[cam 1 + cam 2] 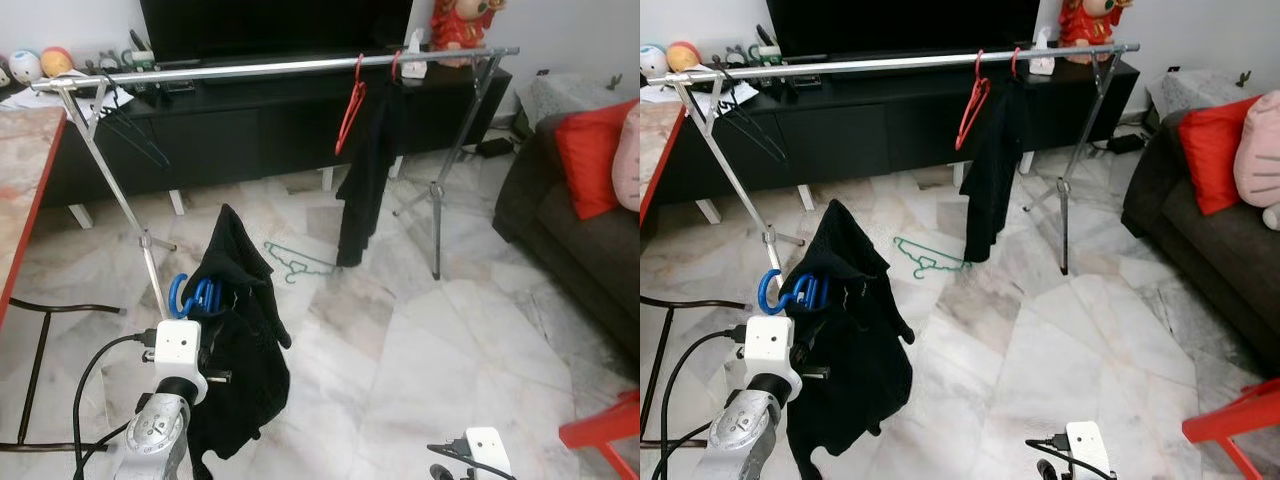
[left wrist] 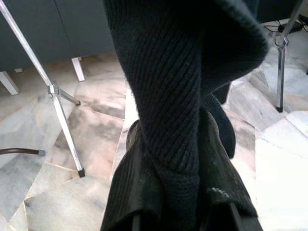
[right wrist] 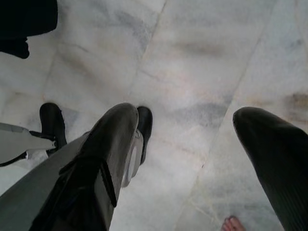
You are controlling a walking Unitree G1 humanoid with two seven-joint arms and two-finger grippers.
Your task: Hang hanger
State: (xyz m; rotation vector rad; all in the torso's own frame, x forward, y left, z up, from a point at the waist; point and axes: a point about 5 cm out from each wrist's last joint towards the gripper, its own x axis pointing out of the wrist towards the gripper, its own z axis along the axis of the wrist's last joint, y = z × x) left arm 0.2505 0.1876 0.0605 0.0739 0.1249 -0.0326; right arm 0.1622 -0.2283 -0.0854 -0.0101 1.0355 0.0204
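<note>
Below the silver rail [image 1: 270, 68], left end effector [image 2: 183, 211] clenches black garment [image 1: 240, 330] on blue hanger [image 1: 195, 295]; right end effector [image 3: 192, 144] hangs released

— How many hangers do you count?
— At least five: a blue hanger [image 1: 196, 294] carrying a black sweater [image 1: 243, 340], two red hangers [image 1: 351, 108] and a black hanger [image 1: 128, 128] on the one clothes rail [image 1: 270, 67], and a green hanger [image 1: 292, 262] on the floor.
— And garments?
— Two, with the black garment [image 1: 365, 180] hanging on the rail.
</note>
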